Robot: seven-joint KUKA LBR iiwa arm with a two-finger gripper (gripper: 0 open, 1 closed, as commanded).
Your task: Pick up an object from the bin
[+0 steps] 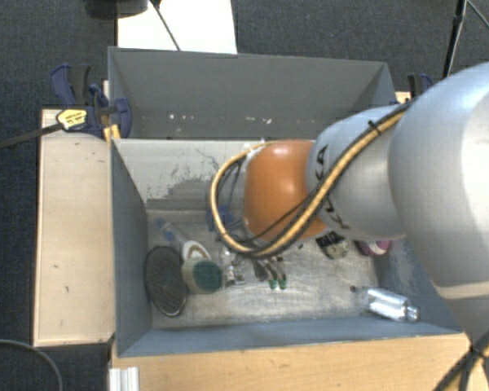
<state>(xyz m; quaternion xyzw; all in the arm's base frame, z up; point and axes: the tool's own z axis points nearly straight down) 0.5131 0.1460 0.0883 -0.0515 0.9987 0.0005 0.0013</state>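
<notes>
My gripper (pixel 272 277) hangs low over the middle of the bin floor, under the arm's orange cover. Just left of it lies a small metallic piece (pixel 232 272). Further left sits a teal round thing (pixel 203 278), touching a white ring (pixel 196 252) behind it. A dark round disc (pixel 165 280) leans in the bin's left corner. Nothing shows in the gripper.
A clear silvery bottle-like thing (pixel 388 305) lies near the front right corner. A black and yellow item (pixel 332 245) and a pink item (pixel 376 248) peek out from under the arm at the right. The arm covers the bin's right back part.
</notes>
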